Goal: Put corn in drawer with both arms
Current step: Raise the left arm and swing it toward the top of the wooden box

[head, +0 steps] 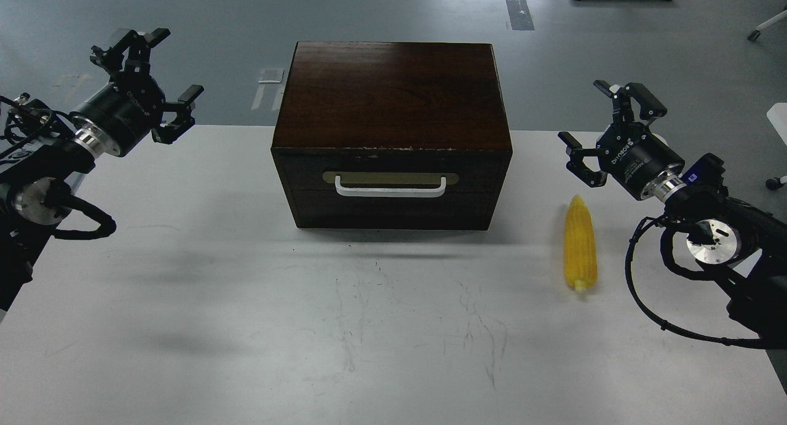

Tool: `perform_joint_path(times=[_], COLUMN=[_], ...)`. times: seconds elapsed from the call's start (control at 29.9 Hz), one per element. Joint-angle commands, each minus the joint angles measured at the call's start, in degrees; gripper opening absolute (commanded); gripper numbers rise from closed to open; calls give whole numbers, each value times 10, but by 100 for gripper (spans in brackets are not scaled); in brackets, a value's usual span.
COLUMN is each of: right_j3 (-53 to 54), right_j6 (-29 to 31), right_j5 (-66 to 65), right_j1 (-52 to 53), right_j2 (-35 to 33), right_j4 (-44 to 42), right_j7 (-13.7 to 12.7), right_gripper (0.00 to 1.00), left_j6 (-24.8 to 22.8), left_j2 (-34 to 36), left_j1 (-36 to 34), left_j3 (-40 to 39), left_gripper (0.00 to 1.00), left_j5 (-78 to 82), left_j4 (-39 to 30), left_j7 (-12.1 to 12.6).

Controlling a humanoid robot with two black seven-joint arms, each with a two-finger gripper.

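Claws first: our right gripper (605, 127) hangs above the far right part of the white table (184, 302), its black fingers (645, 102) spread wide apart and holding nothing. Just below and slightly to its left, nearer to us, lies the corn (581, 243), flat on the tabletop, apart from the gripper and untouched. Its pointed tip faces away from us toward the claw, and its small stub end faces us. Our left gripper (154, 74) is raised over the far left edge of the table, fingers likewise splayed open and empty, well apart from the corn, with the cabinet between them. That dark brown wooden cabinet (393, 93) stands in the middle of the table between our two arms. On its front we see the drawer (390, 176), pushed in flush, with a beige plate and a white bar handle (390, 190); the edge above it looks chipped in pale flecks. The corn rests to the right of the cabinet, near its front right corner but not touching it. Faint dark scratches (473, 326) mark the table in front of the cabinet. Beyond the table lies a grey floor (393, 7).
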Motion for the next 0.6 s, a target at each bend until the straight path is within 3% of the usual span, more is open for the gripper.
perform_joint_path(times=[0.0,0.23,0.4,0.57], right_j3=[0,0,0,1], right_j6=[0,0,0,0], right_j5=[0,0,0,0], right_j1=[-1,0,1,1], right_j2=[-1,-4,-18,-30], right_j4=[0,0,0,0], right_j7=[1,1,1,1], right_gripper=[100,100,100,100], left_j6=[0,0,0,0], left_j2=[0,8,47,48], left_j1=[2,-10,-91,-165], left_j3=[0,-2,-6,-3], left_gripper=[98,98,98,98], left_j5=[-1,0,0,80], left_j4=[0,18,55,35], left_j7=[-1,0,1,-5])
